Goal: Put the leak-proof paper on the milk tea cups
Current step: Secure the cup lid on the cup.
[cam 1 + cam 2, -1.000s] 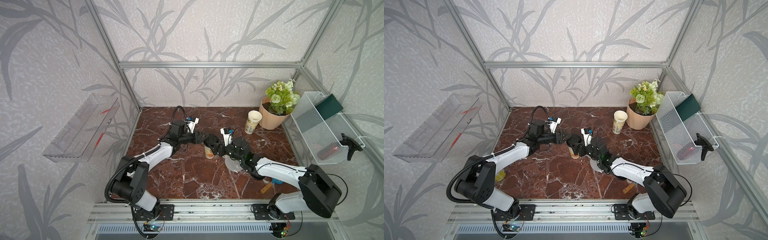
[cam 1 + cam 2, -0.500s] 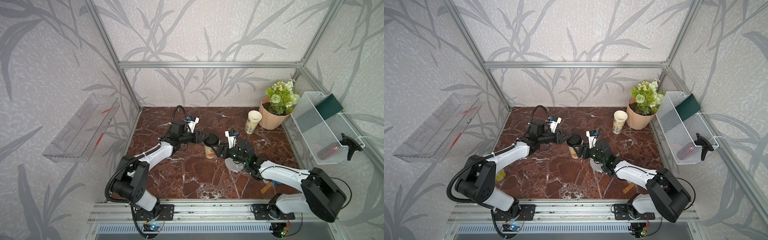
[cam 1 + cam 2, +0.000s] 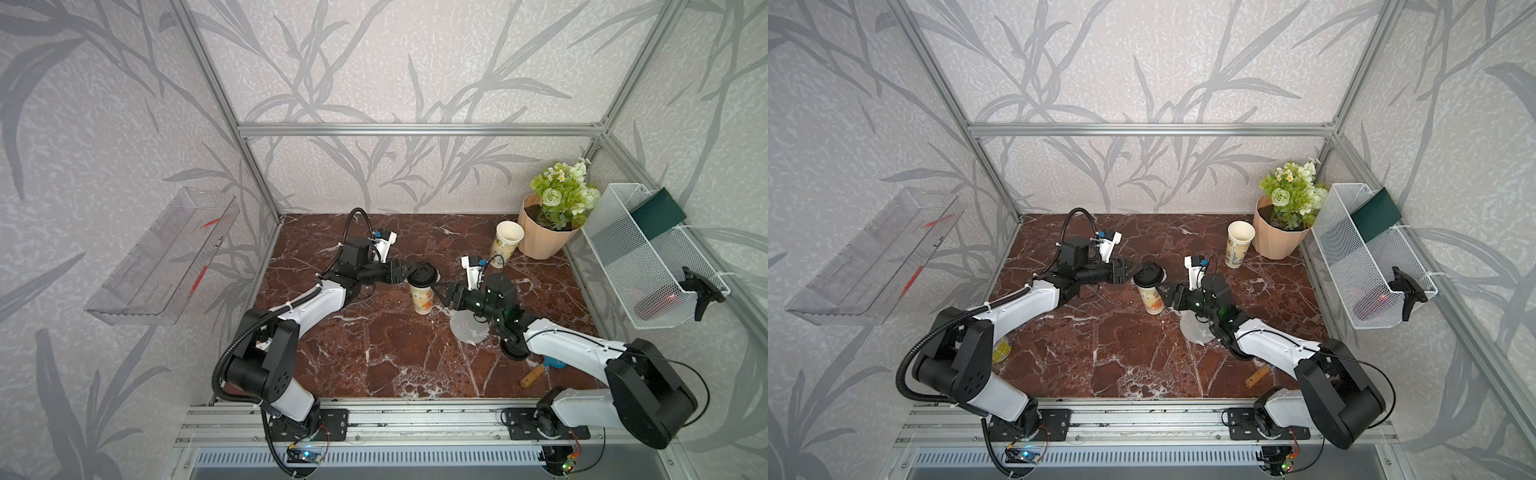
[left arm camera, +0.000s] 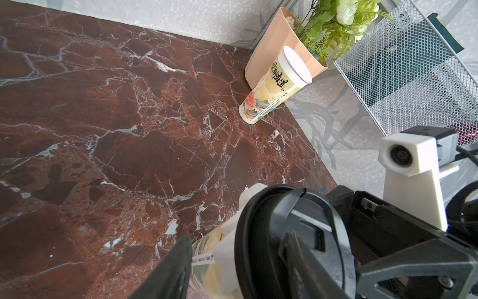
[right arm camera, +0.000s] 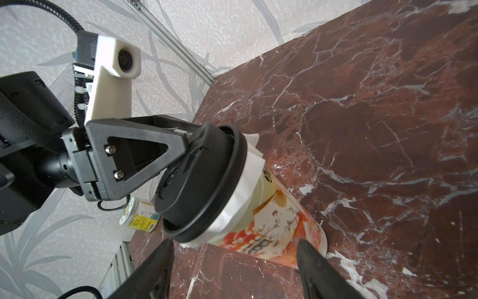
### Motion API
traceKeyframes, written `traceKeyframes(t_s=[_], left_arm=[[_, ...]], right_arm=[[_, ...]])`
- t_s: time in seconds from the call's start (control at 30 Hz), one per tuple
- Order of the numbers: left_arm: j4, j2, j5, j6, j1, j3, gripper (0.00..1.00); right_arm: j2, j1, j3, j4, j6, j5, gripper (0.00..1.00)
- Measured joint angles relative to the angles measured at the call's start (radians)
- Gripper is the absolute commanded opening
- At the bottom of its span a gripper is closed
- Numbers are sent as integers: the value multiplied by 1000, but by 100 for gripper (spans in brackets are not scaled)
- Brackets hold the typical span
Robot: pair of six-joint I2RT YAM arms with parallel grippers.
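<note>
- Small jar (image 5: 138,216): well out behind the left fingers (image 5: 178,145), near the bench (image 3: 374,353) edge. Yellow label, print too small to read.
- Left fingers: clamped on the black lid (image 3: 424,275), one tip lying across its top.
- Capped milk tea cup (image 3: 422,299): upright, between the two sets of fingers. The lid sits tilted on its mouth. The leak-proof paper (image 5: 243,186) is pinched under the lid, its edge folded down round the rim. Print is orange blossoms and a gold fan, with a line of small black type that is illegible. Contents hidden.
- Right fingers (image 5: 152,271): spread wide, beside that cup's upper part, grasping nothing.
- Loose leak-proof paper disc (image 3: 467,328): flat on the bench behind the right fingers, partly under that arm.
- Open milk tea cup (image 4: 274,88): well beyond the right fingers, just beside the pot. Black brush-style Chinese characters, not legible. Cream inside.
- Peach flower pot (image 3: 540,237): green and white flowers.
- Wire basket (image 3: 648,266): holds a dark green flat item.
</note>
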Motion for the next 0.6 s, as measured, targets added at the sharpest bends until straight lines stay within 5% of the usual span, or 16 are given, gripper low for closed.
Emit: traceKeyframes(t_s=[0.3,0.6], left_arm=[[-13,6,1,11,-11,13,58],[-15,6,14,31,-32,13,56]], right_arm=[[-63,-18,-7,21,15,-7,74],[35,-29,99,-12,4,34,70]])
